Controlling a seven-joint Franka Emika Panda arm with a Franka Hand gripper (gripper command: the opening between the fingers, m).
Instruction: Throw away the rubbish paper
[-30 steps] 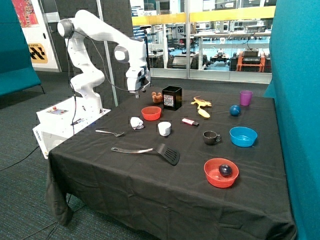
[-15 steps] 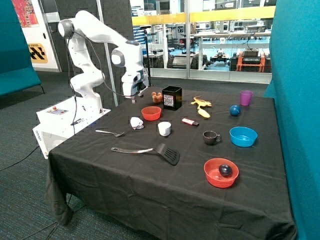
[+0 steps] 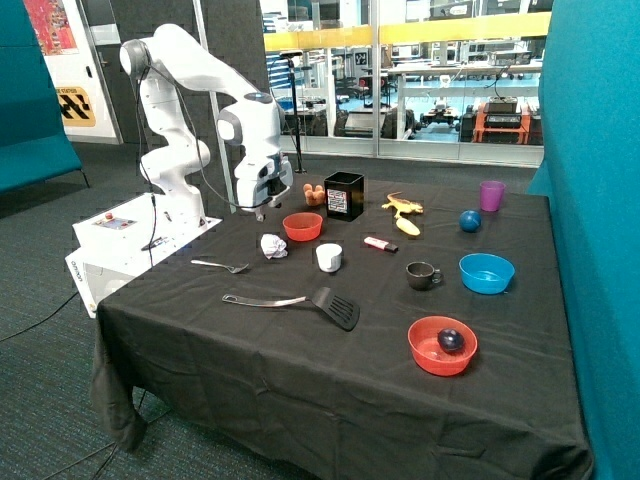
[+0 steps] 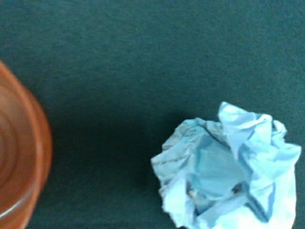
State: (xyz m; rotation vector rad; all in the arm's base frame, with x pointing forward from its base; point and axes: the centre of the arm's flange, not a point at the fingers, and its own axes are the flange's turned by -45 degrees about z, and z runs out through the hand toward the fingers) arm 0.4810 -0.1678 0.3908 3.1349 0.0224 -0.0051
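Light, soft, crushable rubbish paper (image 4: 228, 171) at nine o'clock of the red bowl (image 3: 302, 226): pinch across its crumpled middle; gripper (image 3: 260, 208) spread impossible to tell.

In the wrist view the red bowl (image 4: 19, 157) is cut off at the 9 o'clock edge, only a curved part of its rim showing, and the crumpled paper (image 4: 224, 171) runs past the 5 o'clock corner. No part of the end effector (image 3: 260, 207) appears there. In the outside view its fingers are too small to read, hanging above the table (image 3: 300, 350).
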